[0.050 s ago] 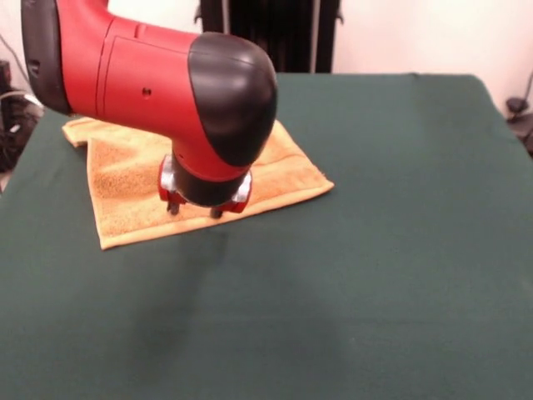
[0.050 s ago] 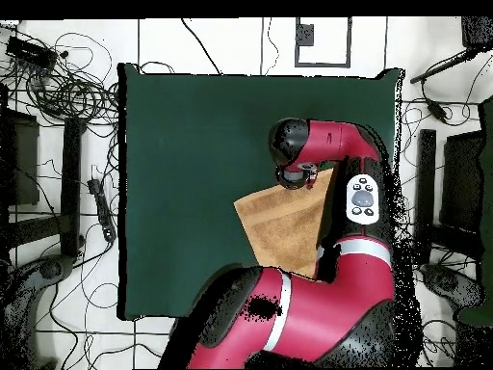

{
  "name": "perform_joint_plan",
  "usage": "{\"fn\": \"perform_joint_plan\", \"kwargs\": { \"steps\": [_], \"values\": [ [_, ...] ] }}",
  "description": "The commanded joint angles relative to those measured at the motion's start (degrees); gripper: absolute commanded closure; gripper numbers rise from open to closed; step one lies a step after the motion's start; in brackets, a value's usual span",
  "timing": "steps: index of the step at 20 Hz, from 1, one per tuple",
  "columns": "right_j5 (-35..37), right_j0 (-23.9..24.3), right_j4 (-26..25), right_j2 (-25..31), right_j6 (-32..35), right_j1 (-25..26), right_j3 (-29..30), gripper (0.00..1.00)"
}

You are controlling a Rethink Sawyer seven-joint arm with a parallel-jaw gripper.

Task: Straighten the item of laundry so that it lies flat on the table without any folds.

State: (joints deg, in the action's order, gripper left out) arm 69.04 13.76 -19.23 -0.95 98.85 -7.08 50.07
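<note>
Bare counter [image 1: 350, 317] up front, dark green cloth, nothing on it in the near half. Towel [image 1: 125, 179] sits further back, toward the left side in the front view, well inside the counter edges.

Towel state: mostly spread out, near edge and right corner look flat against the cloth. Far-left corner shows a small bump or turned-over bit by the arm housing, can't say whether it's a fold or just the hem. Arm [image 1: 150, 75] hides the middle and far part of the towel in both views, so I can't clear those areas.

Claw [image 1: 195, 209] is down over the near-middle of the towel, fingertips at or just above the fabric; contact not confirmable. The two tips show a full gap between them, nothing pinched that I can see, so I read it as fully open and empty.

Overhead view: towel [image 2: 279, 226] lies as an angled rough square, wrist over its far edge, one side under the arm.

Judgement: mostly done. Left: check the far-left corner, flatten if folded, then lift the arm away to verify hidden part.
</note>
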Motion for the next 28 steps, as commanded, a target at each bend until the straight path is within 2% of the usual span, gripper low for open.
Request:
{"fn": "perform_joint_plan", "kwargs": {
  "steps": [1, 16, 24, 28],
  "values": [
    [-37.1, -3.4, -3.2, 7.0, 15.5, 16.7, -6.2, 0.0],
    [-32.9, -7.0, -0.5, 4.1, 21.7, 19.6, -12.0, 0.0],
    [-27.4, -6.5, 5.4, 7.8, 20.2, 20.2, -12.7, 0.0],
    [-27.4, -7.4, 6.3, 7.8, 22.5, 20.5, -13.2, 0.0]
  ]
}}
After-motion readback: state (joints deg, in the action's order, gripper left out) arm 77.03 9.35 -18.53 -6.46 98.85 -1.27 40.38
